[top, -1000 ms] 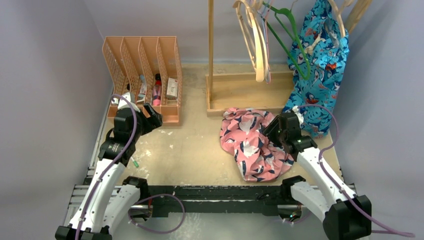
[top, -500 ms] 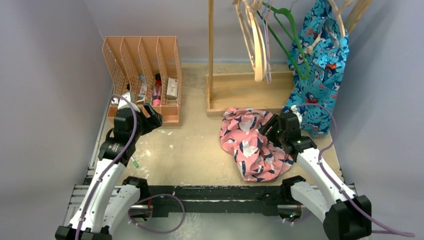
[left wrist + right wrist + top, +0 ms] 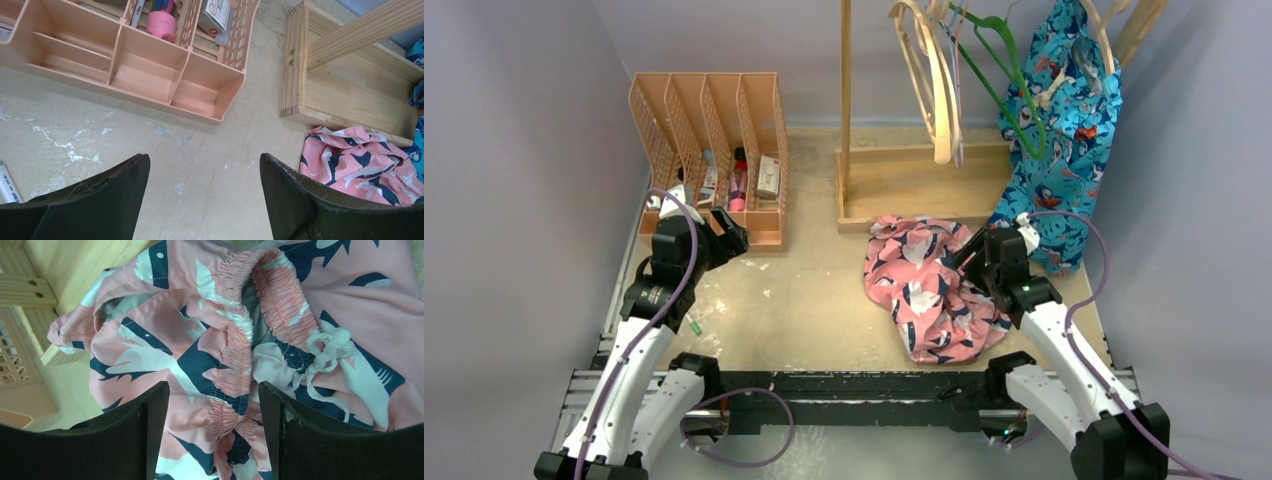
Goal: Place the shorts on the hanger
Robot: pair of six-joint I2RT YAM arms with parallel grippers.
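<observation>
Shorts crumpled on the desk beside the wooden rack, right gripper released, jaws astride the waistband, left gripper released over the desk, green hanger hanging on the rack

right gripper spread wider above the shorts (waistband between the jaws), pale wooden hangers swayed slightly

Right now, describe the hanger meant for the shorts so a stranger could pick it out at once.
Find the wooden rack at the back, right of the pink organizer. Among the hangers dangling from its top, the hanger sits between the thick pale wooden hangers and the bright blue garment. It is the only thin green one.
</observation>
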